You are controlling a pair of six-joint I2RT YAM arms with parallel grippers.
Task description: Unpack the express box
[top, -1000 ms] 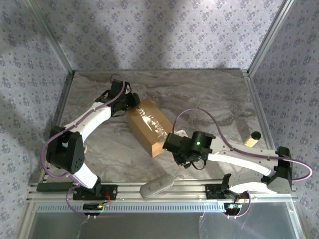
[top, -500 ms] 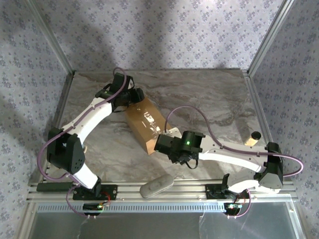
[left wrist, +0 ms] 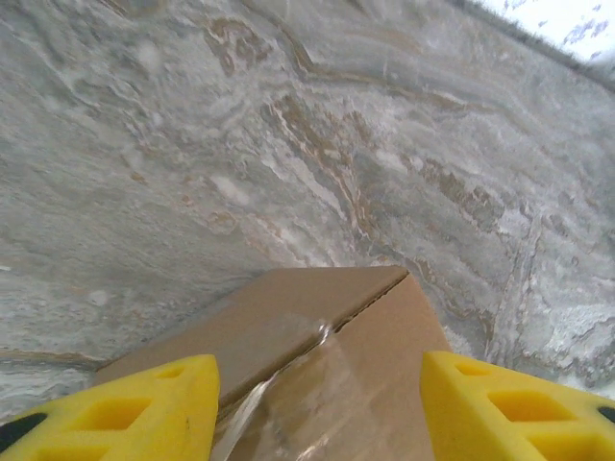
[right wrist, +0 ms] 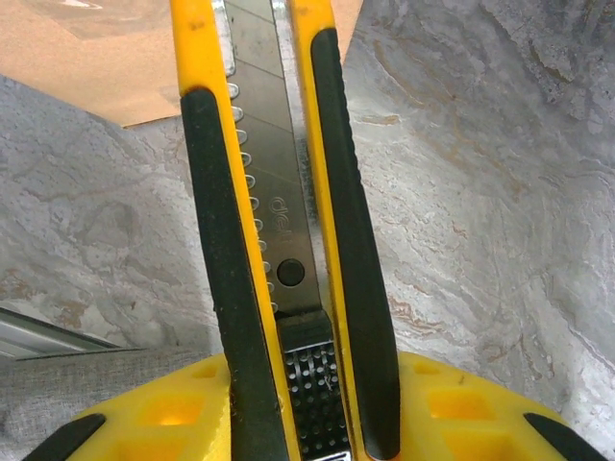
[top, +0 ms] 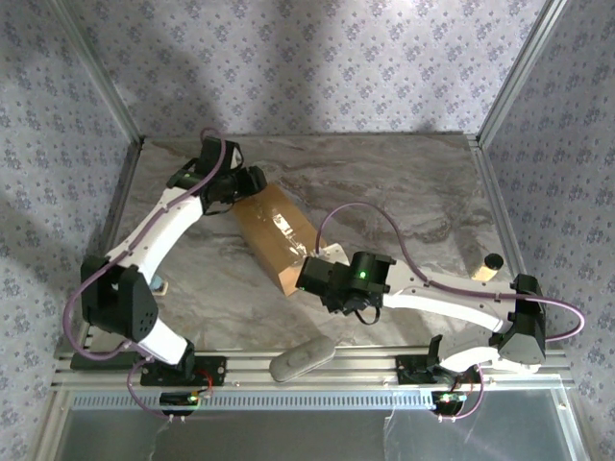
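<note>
I've got 1 express box (top: 274,235), 1 utility knife (right wrist: 274,192), 1 grey pouch (top: 302,357) & 1 tan cylinder (top: 486,267) w/ black cap.

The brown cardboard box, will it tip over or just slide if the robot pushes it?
Probably slide: the brown rectangular cardboard box lies low and flat on the smooth marble-look tabletop, so tipping seems unlikely. Its cardboard walls look stiff, though they might dent. The shiny clear tape could feel slippery.

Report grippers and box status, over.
Left gripper open at far end of express box. Right gripper shut on utility knife, near end. Flaps closed, taped.
</note>
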